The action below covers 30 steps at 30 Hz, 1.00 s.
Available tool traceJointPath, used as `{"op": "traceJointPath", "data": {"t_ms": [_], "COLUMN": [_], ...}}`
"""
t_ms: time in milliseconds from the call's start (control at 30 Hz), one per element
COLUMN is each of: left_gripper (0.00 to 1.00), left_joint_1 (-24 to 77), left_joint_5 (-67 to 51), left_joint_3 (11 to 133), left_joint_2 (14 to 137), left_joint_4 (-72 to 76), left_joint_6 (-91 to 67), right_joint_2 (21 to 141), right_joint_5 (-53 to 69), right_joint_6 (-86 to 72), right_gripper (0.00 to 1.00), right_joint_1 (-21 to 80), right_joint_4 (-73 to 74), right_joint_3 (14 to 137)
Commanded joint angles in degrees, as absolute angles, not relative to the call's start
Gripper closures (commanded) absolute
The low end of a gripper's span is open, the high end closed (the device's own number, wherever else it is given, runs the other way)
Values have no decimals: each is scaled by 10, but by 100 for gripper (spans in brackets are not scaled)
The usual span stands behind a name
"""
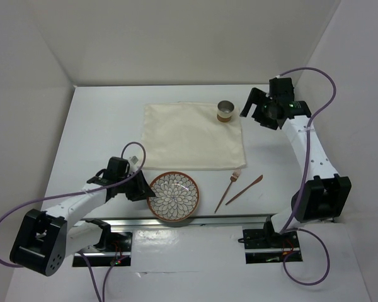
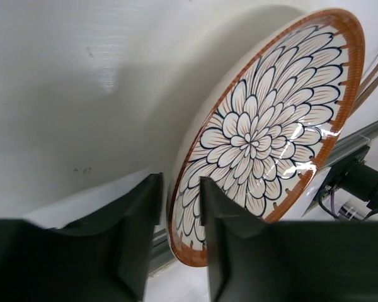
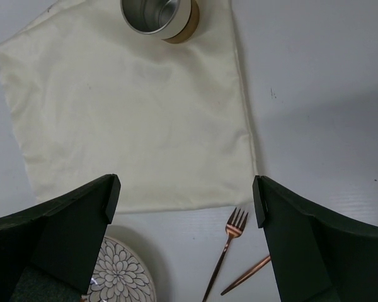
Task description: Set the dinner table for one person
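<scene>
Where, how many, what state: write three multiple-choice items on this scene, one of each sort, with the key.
1. Where on the mat does the cup stand?
A. far right corner
B. near left corner
C. middle

2. How many copper utensils lie right of the plate?
A. one
B. two
C. four

3. The right gripper is:
A. open and empty
B. shut on the cup
C. shut on a utensil

Key:
1 A: the top view shows the cup at that corner.
2 B: two slim copper pieces lie side by side there.
3 A: its wrist view shows the fingers wide apart with nothing between them.
</scene>
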<state>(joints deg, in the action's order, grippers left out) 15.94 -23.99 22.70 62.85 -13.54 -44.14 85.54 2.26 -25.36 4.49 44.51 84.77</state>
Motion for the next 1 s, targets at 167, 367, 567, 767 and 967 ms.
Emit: {"op": "traceJointPath", "data": {"t_ms": [167,367,567,767,967], "left_gripper": [100,100,100,100,100], "left_joint_1": [185,185,185,173,173], "left_joint_5": [-231,-236,-163,-181,-199], "left_joint_3": [272,367,549,710,810], "left_joint_2": [621,580,572,731,899], "left_joint_4": [-164,-250,-349,-311,-216], "left_joint_6": [-439,-387,-375,-376,-403], "right_joint_2": [788,788,770,776,752], "right_joint_5": [2,-21,-27,-22,-11], "right_joint_6": [-244,-251,-251,-246,-240], "right_gripper": [0,1,3,3,3], "right_joint_1": [41,41,36,36,31], "right_joint_4": [432,431,400,411,411], "right_joint_3": [823,828,809,788,751]}}
